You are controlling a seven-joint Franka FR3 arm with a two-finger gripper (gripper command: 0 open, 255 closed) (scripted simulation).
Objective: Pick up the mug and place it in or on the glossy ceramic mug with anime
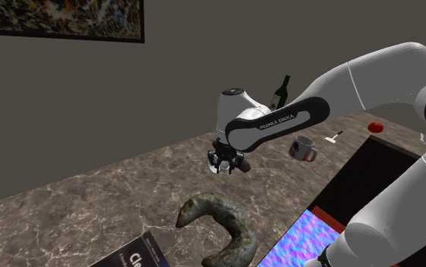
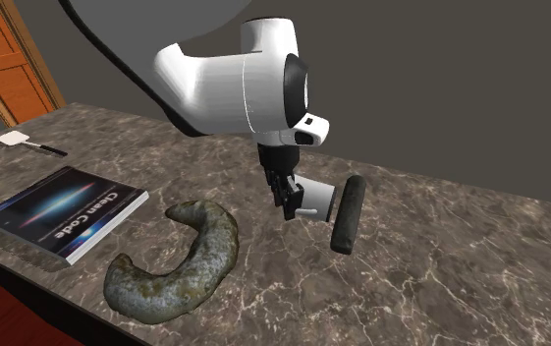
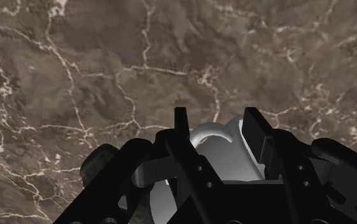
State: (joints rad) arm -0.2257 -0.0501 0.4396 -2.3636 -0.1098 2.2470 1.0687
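- Here, a marble-patterned bench (image 1: 89, 197) is carrying everything. A book (image 1: 135, 254) is lying flat by the bench's near edge in the shoulder view, well apart from the work.
- Next along, a rough, curved, stone-like piece (image 1: 226, 224) is resting on the bench just beside the book. It is probably only something to steer around.
- Over the bench's open middle, the black gripper (image 1: 228, 165) is hanging above the marble.
- Its fingers (image 3: 254, 130) are pinching a plain white mug (image 3: 228, 153) between them.
- In the wrist view, the mug's handle loop is sitting between the fingers, just short of the fingertips. That is likely because the grip is sitting across the body.
- The mug appears to be still lying on its side on the bench, presumably to be lifted next so it can travel without scraping.
- In the second exterior view, a dark cylinder (image 2: 346, 214) is lying on the bench just beside the held mug. It is too close to say whether they are touching.
- Farther right in the shoulder view, a dark bottle (image 1: 282, 92) is standing towards the far edge, behind the arm.
- Below the bottle, the picture-printed mug (image 1: 303, 149), the target, is sitting on the bench well apart from the gripper. Its mouth needs to stay reachable for the white mug to go in or on it.
- Beyond the target, a small white spatula (image 1: 335, 137) and a red object (image 1: 376, 126) are lying near the far right corner.
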